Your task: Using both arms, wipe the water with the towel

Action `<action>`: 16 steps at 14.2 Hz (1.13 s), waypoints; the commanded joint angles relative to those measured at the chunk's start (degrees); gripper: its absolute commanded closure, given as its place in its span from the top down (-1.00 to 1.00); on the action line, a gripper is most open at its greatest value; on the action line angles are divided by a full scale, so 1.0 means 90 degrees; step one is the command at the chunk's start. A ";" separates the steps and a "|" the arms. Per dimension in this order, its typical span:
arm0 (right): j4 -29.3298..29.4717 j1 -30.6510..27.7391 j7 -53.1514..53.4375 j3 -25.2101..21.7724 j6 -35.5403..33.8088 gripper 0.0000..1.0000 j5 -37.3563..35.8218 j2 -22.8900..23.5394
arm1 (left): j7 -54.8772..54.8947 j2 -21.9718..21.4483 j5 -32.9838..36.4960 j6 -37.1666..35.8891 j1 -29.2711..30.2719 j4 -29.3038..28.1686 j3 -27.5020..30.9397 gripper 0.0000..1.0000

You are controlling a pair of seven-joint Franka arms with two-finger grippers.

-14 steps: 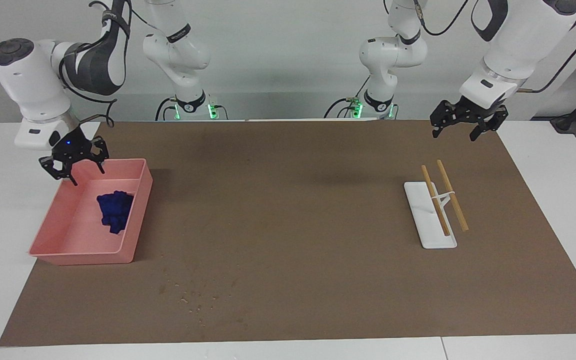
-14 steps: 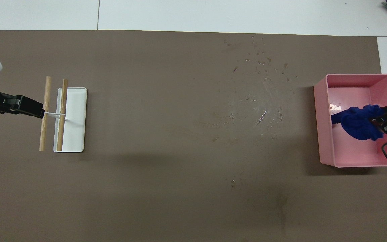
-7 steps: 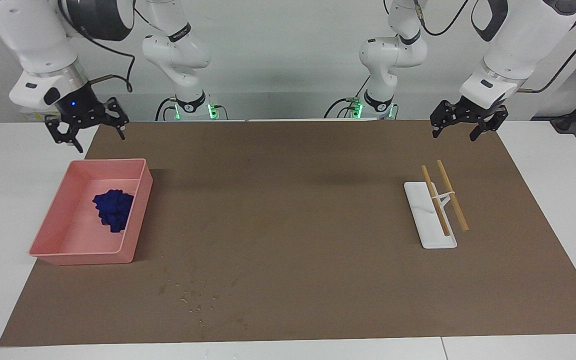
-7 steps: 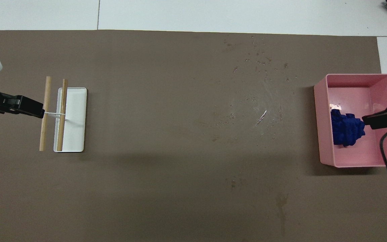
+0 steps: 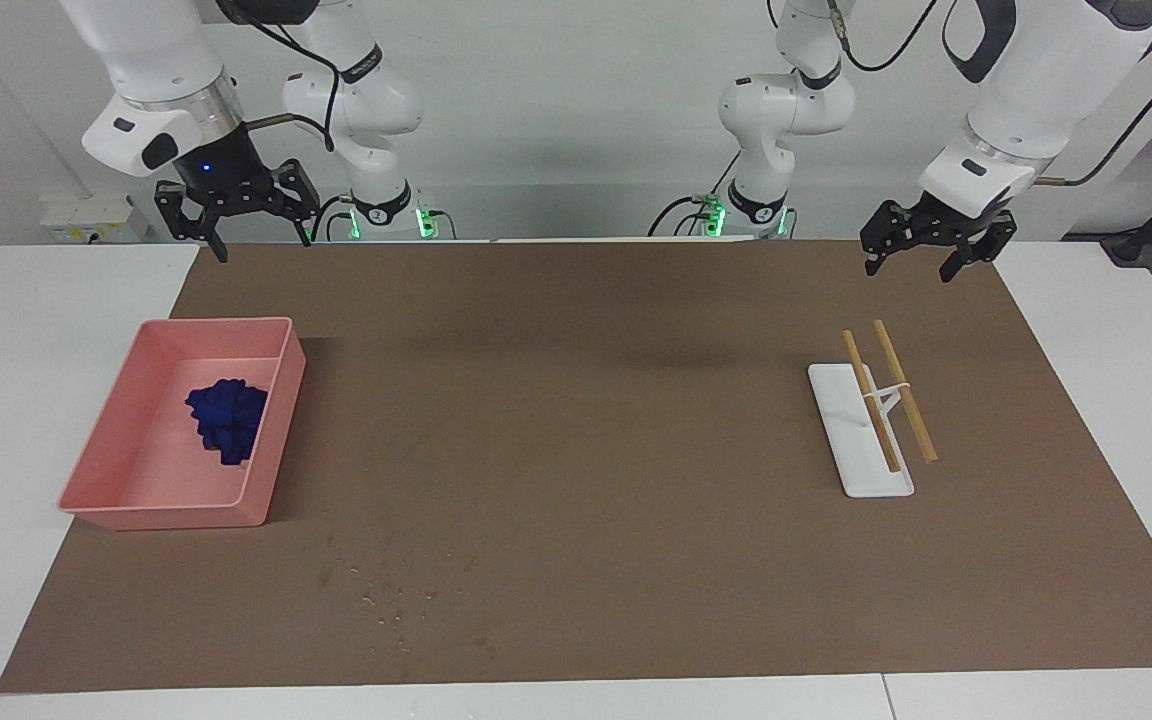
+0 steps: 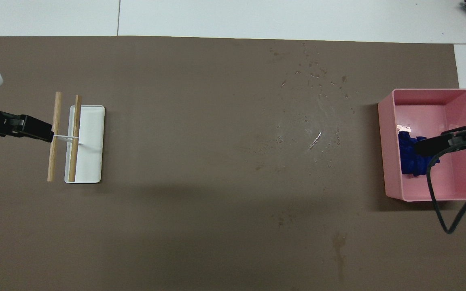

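Towel (image 5: 227,422), a small navy-blue crumpled cloth, is lying in the pink plastic tray (image 5: 141,497) below the right gripper (image 5: 236,235), jaws wide and empty, while the left gripper (image 5: 921,260) is waiting, jaws also wide.

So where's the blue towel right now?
The towel lies bunched up inside the pink tray, at the right arm's end of the table, on the tray's side closest to the table's middle. No gripper touches it.

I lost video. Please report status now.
Both end effectors, left and right, open, raised, empty. Towel in pink tray. Water droplets unwiped. Nothing blocking.
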 commanded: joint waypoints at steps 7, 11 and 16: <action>0.0846 -0.0018 0.0426 0.0338 -0.0745 1.00 0.0045 0.0482 | 0.0054 -0.0151 -0.0016 0.0091 0.0069 -0.0174 -0.0038 1.00; 0.1007 0.0147 0.0437 0.0143 -0.0495 1.00 0.0123 0.0631 | 0.0054 -0.0151 -0.0016 0.0091 0.0069 -0.0174 -0.0038 1.00; 0.0400 0.0450 0.0466 0.0114 -0.0119 1.00 0.0103 0.0377 | 0.0054 -0.0151 -0.0016 0.0091 0.0069 -0.0174 -0.0038 1.00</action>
